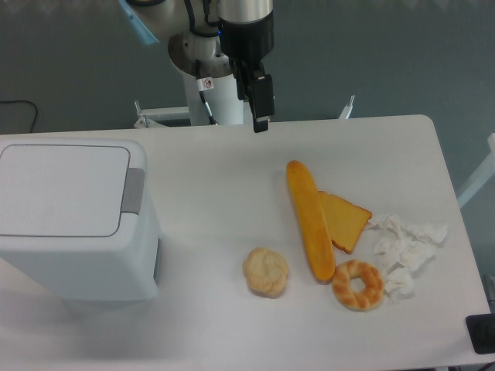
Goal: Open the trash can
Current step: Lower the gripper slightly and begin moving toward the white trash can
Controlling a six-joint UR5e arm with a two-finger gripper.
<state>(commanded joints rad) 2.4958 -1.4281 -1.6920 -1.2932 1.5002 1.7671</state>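
Note:
The trash can (73,224) is a large white boxy bin at the left of the table. Its flat lid (62,189) lies shut, with the grey push tab (132,190) on its right edge. My gripper (261,116) hangs above the far edge of the table, well to the right of the bin and apart from it. Its dark fingers (261,99) point down and nothing is between them. From this angle I cannot tell if they are open or shut.
A long baguette (310,219), a toast slice (344,220), a round bun (267,271), a ring-shaped pastry (358,284) and crumpled white tissue (402,247) lie on the right half of the white table (216,178). A dark object (481,334) sits at the bottom right.

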